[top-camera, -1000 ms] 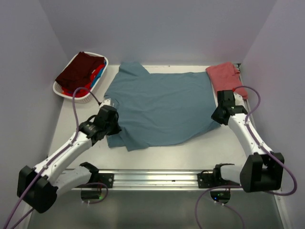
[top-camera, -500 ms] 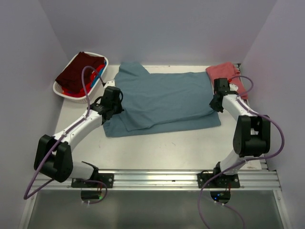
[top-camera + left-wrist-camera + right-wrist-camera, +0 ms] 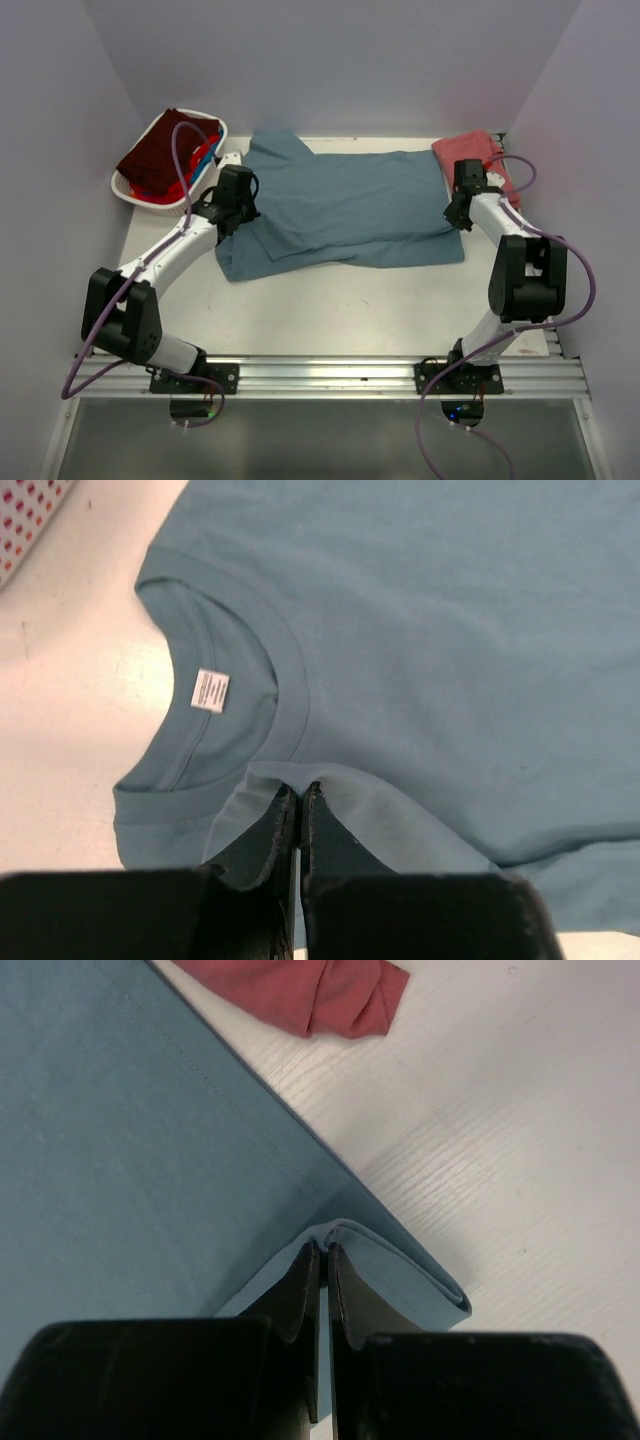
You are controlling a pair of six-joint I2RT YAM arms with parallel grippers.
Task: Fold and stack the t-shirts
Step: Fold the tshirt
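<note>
I see the teal-blue t-shirt lying on the counter, spread sideways, with its near edge doubled over onto itself. Everything else I place from that shirt.

My left claw sits at the shirt's left end. In the left wrist view, that claw has its fingers pressed almost together with a turned-over flap of teal cloth pinched between them. Just beyond the pinch lie the round collar and the small white label inside it.

My right claw is at the shirt's right end. In the right wrist view, this claw is likewise nearly closed, nipping the folded corner of the shirt, where two layers show at the edge. Bare counter lies just beside that corner.

The salmon-red t-shirt is bunched just off the teal shirt's far right corner, and in the right wrist view I see a strip of counter between the two.

Off the teal shirt's far left corner stands the white basket, close to the sleeve. A dark maroon t-shirt lies on top in it, with a bright blue t-shirt showing underneath on the side facing the teal shirt.
</note>
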